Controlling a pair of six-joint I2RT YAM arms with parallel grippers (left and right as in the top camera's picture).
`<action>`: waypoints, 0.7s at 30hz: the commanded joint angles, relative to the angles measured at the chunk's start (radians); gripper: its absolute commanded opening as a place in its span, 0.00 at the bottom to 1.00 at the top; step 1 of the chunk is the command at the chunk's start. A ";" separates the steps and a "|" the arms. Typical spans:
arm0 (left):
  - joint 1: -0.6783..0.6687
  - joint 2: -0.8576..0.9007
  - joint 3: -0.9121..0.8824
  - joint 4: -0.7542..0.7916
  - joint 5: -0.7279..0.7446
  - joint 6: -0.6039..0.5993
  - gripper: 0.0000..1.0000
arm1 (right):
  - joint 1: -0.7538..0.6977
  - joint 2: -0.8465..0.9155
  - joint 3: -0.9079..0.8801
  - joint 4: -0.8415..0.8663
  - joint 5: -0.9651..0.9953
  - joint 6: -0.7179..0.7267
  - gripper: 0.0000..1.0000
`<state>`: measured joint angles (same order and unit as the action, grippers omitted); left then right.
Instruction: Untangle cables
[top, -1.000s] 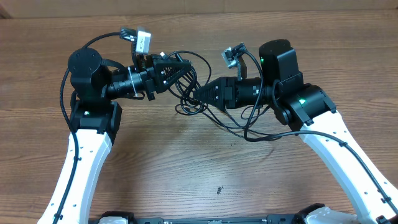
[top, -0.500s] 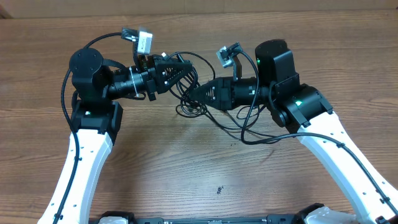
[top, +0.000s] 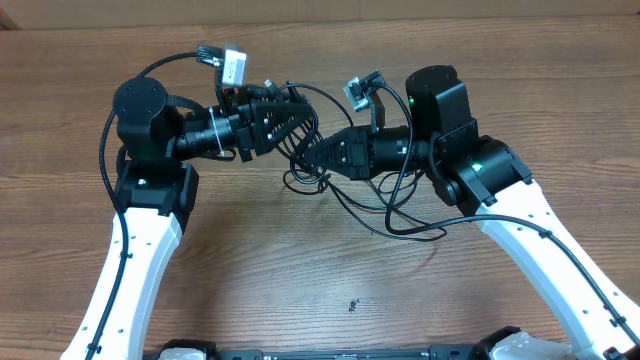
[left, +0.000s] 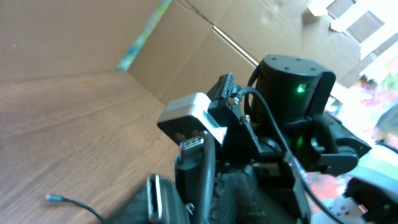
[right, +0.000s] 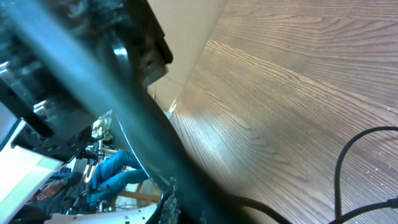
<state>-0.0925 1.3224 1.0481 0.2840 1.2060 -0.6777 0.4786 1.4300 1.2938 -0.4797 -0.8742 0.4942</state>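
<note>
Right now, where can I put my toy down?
Bare table between left arm and right arm, below the cables, is free. So is the far edge strip. The middle is crowded: left hand and right hand meet in the tangle.

White arm links (top: 135, 255), black joint housings (top: 140, 105), black jaws, green lights (top: 487, 164).

The table (top: 300, 290) is brown wood with a fine, streaky grain, and we see it matt, with a soft sheen in the right wrist view. The cables (top: 300, 150) look like smooth black rubber or plastic; one plug tip (left: 53, 198) is silvery metal. The arm shells (top: 130, 270) are glossy white plastic, the joint housings (top: 140, 105) matt black. The wall (left: 186, 43) behind is plain brown cardboard, dull and creased.
</note>
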 joint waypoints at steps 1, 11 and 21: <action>-0.012 -0.018 0.006 0.005 0.018 0.005 0.58 | -0.014 0.002 0.014 0.008 0.014 -0.001 0.04; 0.018 -0.018 0.006 0.004 0.044 0.013 0.38 | -0.042 0.002 0.014 0.008 -0.010 0.000 0.04; 0.019 -0.018 0.006 -0.050 0.044 0.043 0.31 | -0.042 0.002 0.014 0.059 -0.029 0.004 0.04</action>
<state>-0.0769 1.3224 1.0481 0.2531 1.2293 -0.6739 0.4389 1.4315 1.2938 -0.4477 -0.8875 0.4976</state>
